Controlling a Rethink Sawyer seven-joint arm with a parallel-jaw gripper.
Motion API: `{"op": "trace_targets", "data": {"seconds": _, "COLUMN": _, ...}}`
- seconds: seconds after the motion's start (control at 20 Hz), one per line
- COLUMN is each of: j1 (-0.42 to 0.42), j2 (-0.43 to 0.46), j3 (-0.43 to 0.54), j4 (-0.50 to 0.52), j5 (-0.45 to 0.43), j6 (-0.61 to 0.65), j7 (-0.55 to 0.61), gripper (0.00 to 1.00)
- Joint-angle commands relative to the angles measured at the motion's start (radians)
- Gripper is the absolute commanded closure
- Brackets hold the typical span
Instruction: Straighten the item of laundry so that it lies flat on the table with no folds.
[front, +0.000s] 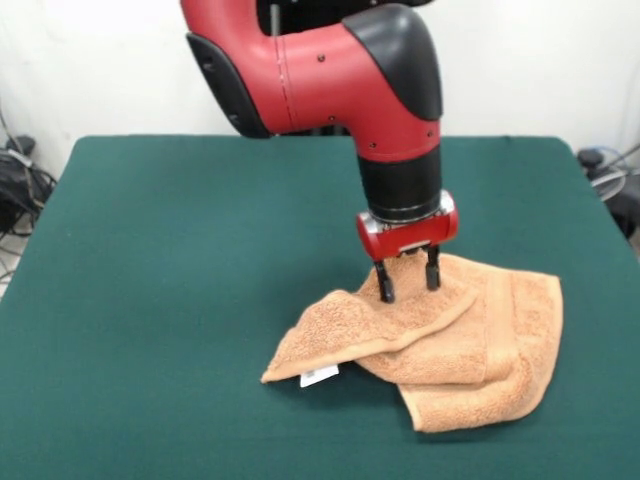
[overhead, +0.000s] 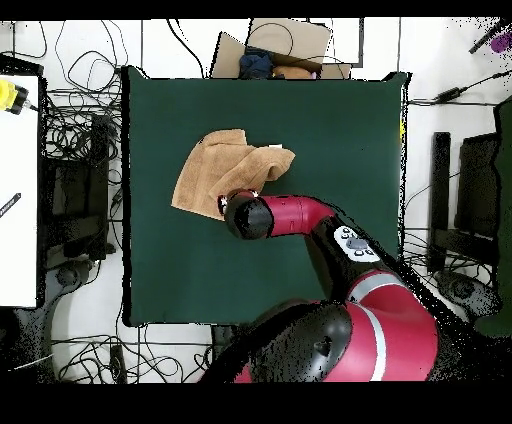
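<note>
Currently hand (front: 407, 281) fingers apart, tips pressed into folded towel (front: 470, 345), possibly pinching a ridge, white tag (front: 319, 376) on green tabletop (front: 180, 260).

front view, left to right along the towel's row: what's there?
bare green table → white tag → gripper, open, tips on the towel → right edge of the folded towel → bare table

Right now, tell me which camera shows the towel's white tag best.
The front view: the tag shows plainly at the folded towel's near edge. In the overhead view the towel shows, but I cannot make out the tag.
</note>
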Motion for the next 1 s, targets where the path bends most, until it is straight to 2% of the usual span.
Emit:
{"op": "trace_targets", "data": {"seconds": 0.05, "j1": 0.008, "j2": 0.204, "j3": -0.006, "j4": -0.124, "j5": -0.094, "j6": -0.129, "j7": 0.047, "gripper": 0.00}}
{"op": "trace_targets", "data": {"seconds": 0.45, "j1": 0.032, "j2": 0.200, "j3": -0.024, "j4": -0.135, "j5": -0.096, "j6": -0.129, "j7": 0.053, "gripper": 0.00}}
{"op": "trace_targets", "data": {"seconds": 0.5, "j1": 0.034, "j2": 0.199, "j3": -0.025, "j4": -0.136, "j5": -0.095, "j6": -0.125, "j7": 0.053, "gripper": 1.00}}
{"op": "trace_targets", "data": {"seconds": 1.0, "j1": 0.032, "j2": 0.191, "j3": -0.020, "j4": -0.137, "j5": -0.084, "j6": -0.094, "j7": 0.051, "gripper": 1.00}}
